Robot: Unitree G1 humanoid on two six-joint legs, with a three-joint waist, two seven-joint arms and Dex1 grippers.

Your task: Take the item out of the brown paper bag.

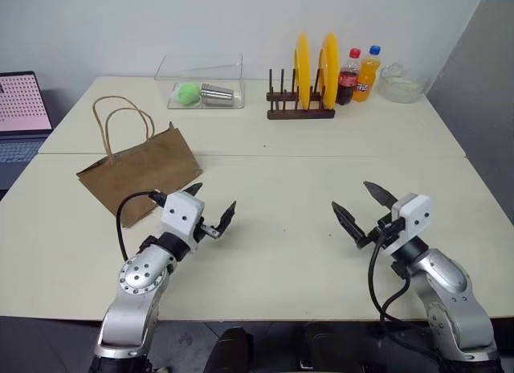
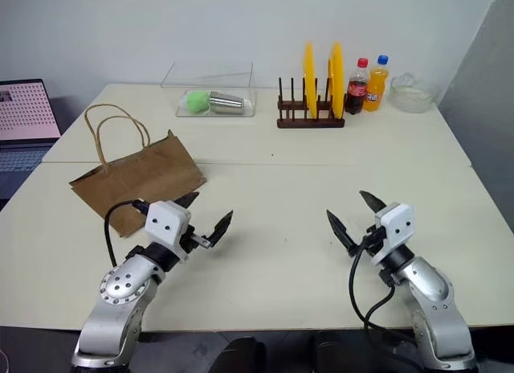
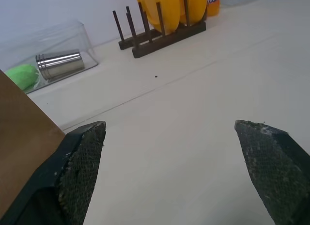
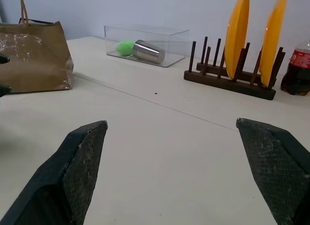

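The brown paper bag point(image 1: 140, 174) stands upright at the table's left, its two loop handles point(image 1: 120, 120) pointing up. The item is hidden from view. My left gripper point(image 1: 210, 206) hovers open just right of the bag's near corner, nothing between its fingers. My right gripper point(image 1: 361, 202) is open too, above the table's right half and well away from the bag. The bag's side shows in the right wrist view point(image 4: 34, 57) and its edge in the left wrist view point(image 3: 22, 137).
At the back stand a clear box point(image 1: 202, 85) holding a steel cup point(image 1: 218, 94) and a green ball point(image 1: 188, 92), a wooden rack with yellow plates point(image 1: 309, 75), cola and orange soda bottles point(image 1: 357, 74), and a glass bowl point(image 1: 400, 85). A laptop point(image 1: 20, 116) sits far left.
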